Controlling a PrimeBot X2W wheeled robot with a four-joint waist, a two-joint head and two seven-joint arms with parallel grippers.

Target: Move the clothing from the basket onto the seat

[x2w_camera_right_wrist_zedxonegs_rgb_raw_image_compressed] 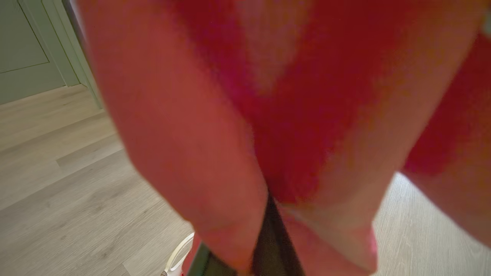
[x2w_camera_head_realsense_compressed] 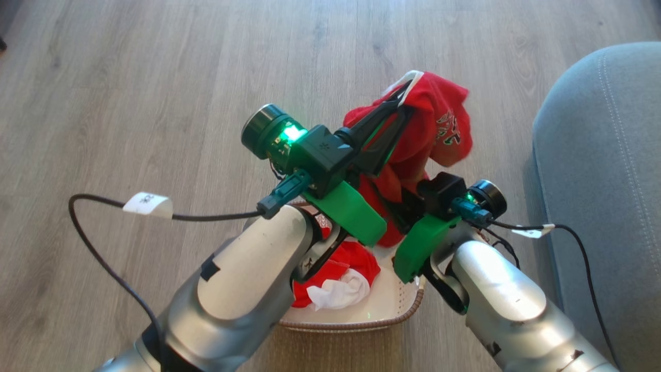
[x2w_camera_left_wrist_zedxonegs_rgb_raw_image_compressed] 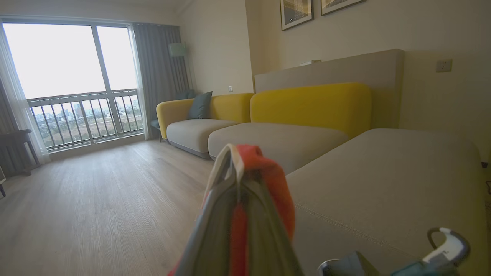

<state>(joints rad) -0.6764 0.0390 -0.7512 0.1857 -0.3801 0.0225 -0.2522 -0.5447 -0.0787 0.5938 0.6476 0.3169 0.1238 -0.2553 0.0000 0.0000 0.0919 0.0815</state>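
**Fig. Red garment held above the basket by both claws**

Head view. The left claw (x2w_camera_head_realsense_compressed: 407, 99) stands high over the basket (x2w_camera_head_realsense_compressed: 356, 324). Its two dark fingers are pressed together on the white-trimmed edge of a red garment (x2w_camera_head_realsense_compressed: 444, 124). The garment hangs from this pinch in loose folds, and a dark printed logo shows on its right side. Whether its lowest folds touch what lies beneath cannot be told.

The right claw (x2w_camera_right_wrist_zedxonegs_rgb_raw_image_compressed: 271, 214) sits lower, just beside the left wrist, with its fingers buried in the garment's lower folds. The rest of the clothing (x2w_camera_head_realsense_compressed: 338, 281), red with a white patch, lies inside the basket and is partly hidden by the left forearm. The basket stands on the wooden floor (x2w_camera_head_realsense_compressed: 155, 77), near the rounded corner of the seat (x2w_camera_head_realsense_compressed: 594, 181) but apart from it. No clothing lies on the seat.

Left wrist view. The fingers meet at their tips, with white trim and red cloth draped over them. Beyond them lies the grey cushion with its pale stitched seam. Farther off are a yellow-backed sofa (x2w_camera_left_wrist_zedxonegs_rgb_raw_image_compressed: 307, 103) and a window (x2w_camera_left_wrist_zedxonegs_rgb_raw_image_compressed: 69, 76).

Right wrist view. Blurred red fabric hangs very close to the lens. The dark fingers rise from the bottom edge pressed together, pinching a fold of the garment, and cloth is bunched on either side of them. A white handle (x2w_camera_right_wrist_zedxonegs_rgb_raw_image_compressed: 178, 253) of the basket shows at lower left, above the floor.
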